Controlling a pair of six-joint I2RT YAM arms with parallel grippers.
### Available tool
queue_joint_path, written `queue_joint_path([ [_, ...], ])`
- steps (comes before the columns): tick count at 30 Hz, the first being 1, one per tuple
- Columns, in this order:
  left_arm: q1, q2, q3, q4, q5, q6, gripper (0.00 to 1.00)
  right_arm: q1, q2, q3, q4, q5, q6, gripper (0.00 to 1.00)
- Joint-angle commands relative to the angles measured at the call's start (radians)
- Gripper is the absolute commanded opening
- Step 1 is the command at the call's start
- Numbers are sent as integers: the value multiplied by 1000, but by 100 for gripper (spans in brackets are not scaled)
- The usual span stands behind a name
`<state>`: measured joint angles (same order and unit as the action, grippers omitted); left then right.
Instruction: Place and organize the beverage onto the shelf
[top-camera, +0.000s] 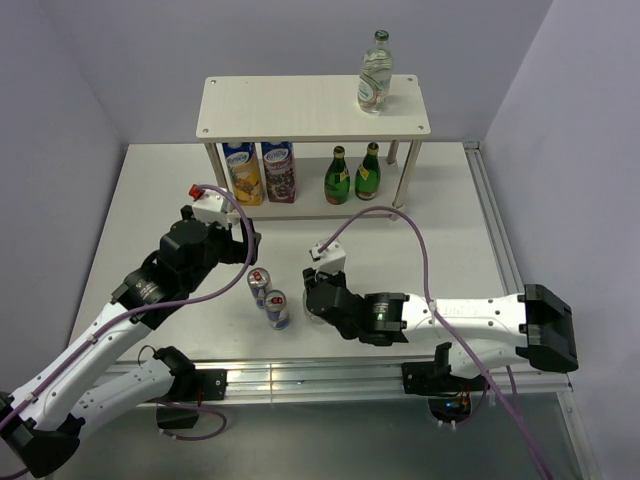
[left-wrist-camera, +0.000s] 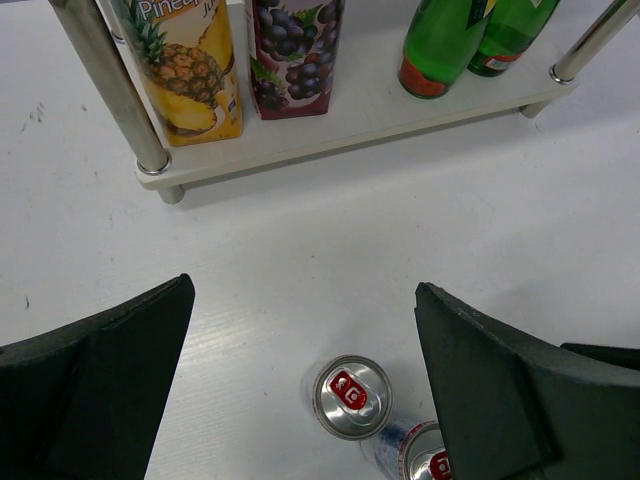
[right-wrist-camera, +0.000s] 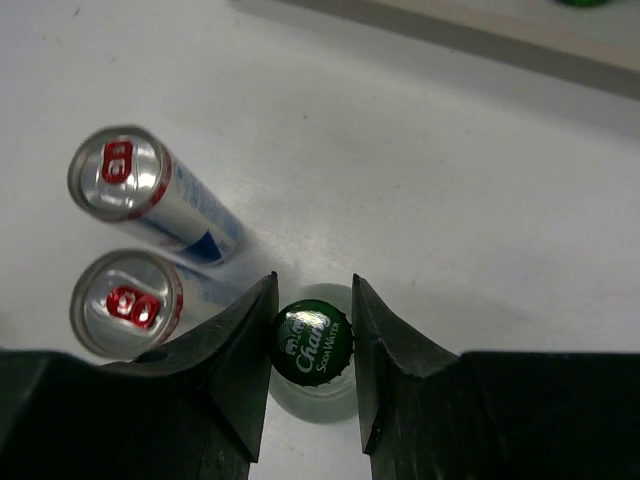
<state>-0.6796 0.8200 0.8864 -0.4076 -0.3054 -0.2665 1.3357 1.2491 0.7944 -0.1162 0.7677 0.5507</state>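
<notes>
- Your right gripper (right-wrist-camera: 313, 290) has its fingers (right-wrist-camera: 240, 370) closed against both sides of the green cap of the capped clear bottle (right-wrist-camera: 312, 343). That bottle stands upright on the table (right-wrist-camera: 450, 150).
- Your left gripper (left-wrist-camera: 305, 290) is spread wide with nothing between its fingers, hovering over bare table. In its wrist view the cans lie at about 5 o'clock.
- The far can (top-camera: 259, 287) and the near can (top-camera: 277, 308) stand upright, just beside each other. In the top view they sit at 9 o'clock from your right gripper.
- The shelf (top-camera: 300, 110) stands at the table's 12 o'clock edge.
- The second clear bottle (top-camera: 374, 72) stands upright on the top board, towards its 3 o'clock end.
- On the lower board, the left green bottle (top-camera: 339, 177) and the right green bottle (top-camera: 368, 172) stand side by side.
- The grape carton (top-camera: 279, 170) and the pineapple carton (top-camera: 240, 172) stand at 9 o'clock from those green bottles.
</notes>
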Motion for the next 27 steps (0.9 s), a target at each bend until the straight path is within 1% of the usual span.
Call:
queue_joint_path([
  [1,5,-10,2,30,-8,6,99,-45,-80,170,21,99,-87,0],
  [4,8,-12,2,30,-6,6,99,-88,-112,259,7,90,-158,0],
  [6,9,-12,2,29,-5,6,99,-139,-125,308,4,81,-214,0],
  [8,11,-13,0,29,-3,6,99,-194,-126,394,-5,68,-248,0],
  [9,12,-12,2,30,-3,6,99,-213,-122,455,-8,46,-274,0],
  [11,12,-12,2,30,-1,6,99,-260,-108,526,-22,1,-291,0],
  [12,14,-15,0,29,-3,6,99,-300,-85,607,-29,-14,-310,0],
  [14,17,-16,0,30,-1,6,99,-335,-33,692,-49,-47,-343,0],
  [15,17,-18,-1,32,0,6,99,-366,-11,783,-56,-62,-354,0],
  [17,18,-18,-1,32,-3,6,99,-398,38,888,-100,-99,-373,0],
  [18,18,-19,-1,32,-1,6,99,-423,88,992,-115,-108,-383,0],
  [20,20,-22,-3,32,0,6,99,-440,137,1089,-154,-114,-412,0],
  [21,22,-24,-3,32,0,6,99,-447,185,1180,-164,-125,-420,0],
  [23,23,-24,-4,32,0,6,99,-470,229,1264,-192,-133,-440,0],
  [26,25,-25,-4,33,5,4,99,-504,341,1449,-229,-149,-462,0],
  [27,23,-27,-4,33,5,4,99,-515,364,1479,-235,-154,-468,0],
])
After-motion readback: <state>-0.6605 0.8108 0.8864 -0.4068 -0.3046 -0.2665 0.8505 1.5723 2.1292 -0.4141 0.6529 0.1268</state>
